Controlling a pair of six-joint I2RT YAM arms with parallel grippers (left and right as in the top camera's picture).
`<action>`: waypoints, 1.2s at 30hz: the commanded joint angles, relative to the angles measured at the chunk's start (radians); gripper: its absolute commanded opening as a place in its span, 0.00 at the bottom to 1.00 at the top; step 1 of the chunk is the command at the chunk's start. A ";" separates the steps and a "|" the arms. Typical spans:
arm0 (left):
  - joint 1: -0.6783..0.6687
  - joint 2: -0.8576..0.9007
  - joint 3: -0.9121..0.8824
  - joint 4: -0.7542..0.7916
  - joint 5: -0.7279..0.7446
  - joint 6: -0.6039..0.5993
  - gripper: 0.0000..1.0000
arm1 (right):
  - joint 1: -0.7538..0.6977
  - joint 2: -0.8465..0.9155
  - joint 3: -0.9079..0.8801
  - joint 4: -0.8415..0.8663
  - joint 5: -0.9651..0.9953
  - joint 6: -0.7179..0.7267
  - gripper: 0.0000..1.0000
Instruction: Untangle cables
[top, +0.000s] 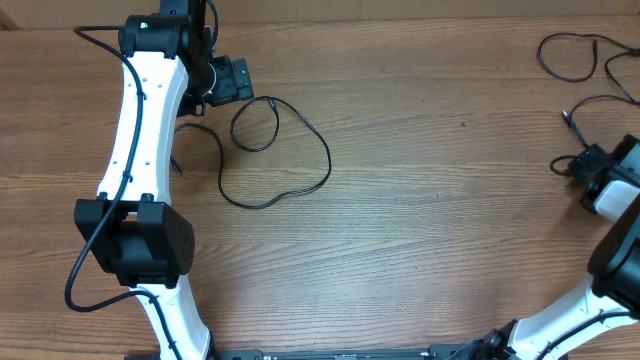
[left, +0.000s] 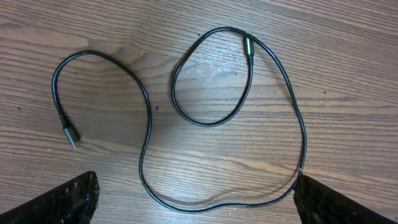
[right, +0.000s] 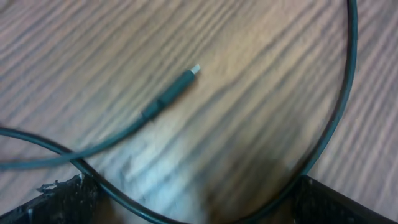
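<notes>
- The left cable (top: 329, 165) lies slack on the wooden counter (top: 420, 250), just in front of the left jaws.
- The left jaws stand wide apart and hold nothing.
- In the left wrist view this cable (left: 149, 118) winds across the space ahead of and between the fingers. One plug end (left: 69, 134) is near the left finger (left: 68, 199). The other plug end (left: 249, 45) lies on a closed loop further out.
- The cord's outer bend runs right up against the tip of the right finger (left: 336, 202); I cannot tell whether they touch.
- The right cable (top: 569, 118) lies well apart from the left one, at the far right edge, beside the right jaws.
- The right jaws are also spread wide and hold nothing.
- In the blurred right wrist view this cable (right: 339, 118) curves down between the fingers, and its silvery tip (right: 194, 68) rests on the counter ahead of them.
</notes>
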 joint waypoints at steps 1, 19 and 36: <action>-0.006 -0.013 0.017 0.001 0.003 -0.013 1.00 | -0.006 0.104 -0.003 -0.041 -0.092 -0.004 1.00; -0.006 -0.013 0.017 0.001 0.003 -0.013 1.00 | -0.026 0.341 0.180 -0.036 -0.119 -0.029 1.00; -0.006 -0.013 0.017 0.001 0.003 -0.013 1.00 | -0.024 0.337 0.370 -0.351 -0.318 -0.029 1.00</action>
